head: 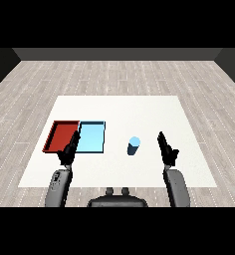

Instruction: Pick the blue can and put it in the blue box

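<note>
On the white table [139, 107], head view: one blue can [134, 146] stands upright, well right of the light blue tray [91, 137] and just left of the right hand [165, 148]. That hand is released, fingers straight, apart from the can. The left hand [69, 151], also released, overlaps the near edges where the two trays meet. Step in hand, as judged: approach, before the grasp. The next move calls for the right hand to close the gap leftward and curl round the can. Count: one can, one light blue tray, one red tray [60, 135], two hands.
</note>
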`<state>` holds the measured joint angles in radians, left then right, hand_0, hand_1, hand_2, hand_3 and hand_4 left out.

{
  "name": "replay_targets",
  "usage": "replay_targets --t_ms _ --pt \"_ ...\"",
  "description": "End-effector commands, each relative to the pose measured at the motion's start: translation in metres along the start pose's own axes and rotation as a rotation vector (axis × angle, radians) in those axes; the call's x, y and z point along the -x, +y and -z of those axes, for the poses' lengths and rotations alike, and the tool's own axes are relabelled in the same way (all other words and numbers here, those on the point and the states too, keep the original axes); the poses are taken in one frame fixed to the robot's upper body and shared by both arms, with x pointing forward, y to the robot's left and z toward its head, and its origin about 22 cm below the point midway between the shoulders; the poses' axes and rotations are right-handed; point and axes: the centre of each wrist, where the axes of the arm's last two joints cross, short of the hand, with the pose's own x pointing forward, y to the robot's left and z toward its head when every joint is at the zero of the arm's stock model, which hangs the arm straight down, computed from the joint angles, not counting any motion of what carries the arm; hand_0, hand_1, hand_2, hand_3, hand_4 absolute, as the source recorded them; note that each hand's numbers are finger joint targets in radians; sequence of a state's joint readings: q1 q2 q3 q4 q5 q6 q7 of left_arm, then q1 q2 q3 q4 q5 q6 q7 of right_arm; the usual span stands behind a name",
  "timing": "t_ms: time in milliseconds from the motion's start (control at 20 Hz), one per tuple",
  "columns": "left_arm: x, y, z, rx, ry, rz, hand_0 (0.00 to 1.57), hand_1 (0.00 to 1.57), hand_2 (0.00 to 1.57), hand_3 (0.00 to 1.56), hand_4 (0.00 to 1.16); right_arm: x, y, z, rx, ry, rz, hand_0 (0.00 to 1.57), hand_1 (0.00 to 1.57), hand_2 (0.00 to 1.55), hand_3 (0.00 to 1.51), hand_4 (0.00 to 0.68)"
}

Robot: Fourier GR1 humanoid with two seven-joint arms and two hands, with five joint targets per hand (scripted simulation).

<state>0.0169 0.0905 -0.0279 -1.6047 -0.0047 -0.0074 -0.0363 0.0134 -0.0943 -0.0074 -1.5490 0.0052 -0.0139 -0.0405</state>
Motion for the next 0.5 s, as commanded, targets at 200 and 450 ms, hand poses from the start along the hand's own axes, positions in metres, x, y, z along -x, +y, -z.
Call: replay_targets --t_ms 200,450 --pt "0.013 0.001 -0.005 -0.045 0.069 -0.031 0.00 0.00 0.00 0.00 0.00 0.003 0.057 -0.008 -0.018 0.094 0.003 0.00 0.00 0.00 0.00 0.000" --pt "-0.015 -0.007 -0.002 -0.059 -0.299 -0.081 0.00 0.00 0.00 0.00 0.00 -0.017 0.065 -0.014 -0.151 -0.261 0.168 0.00 0.00 0.00 0.00 0.000"
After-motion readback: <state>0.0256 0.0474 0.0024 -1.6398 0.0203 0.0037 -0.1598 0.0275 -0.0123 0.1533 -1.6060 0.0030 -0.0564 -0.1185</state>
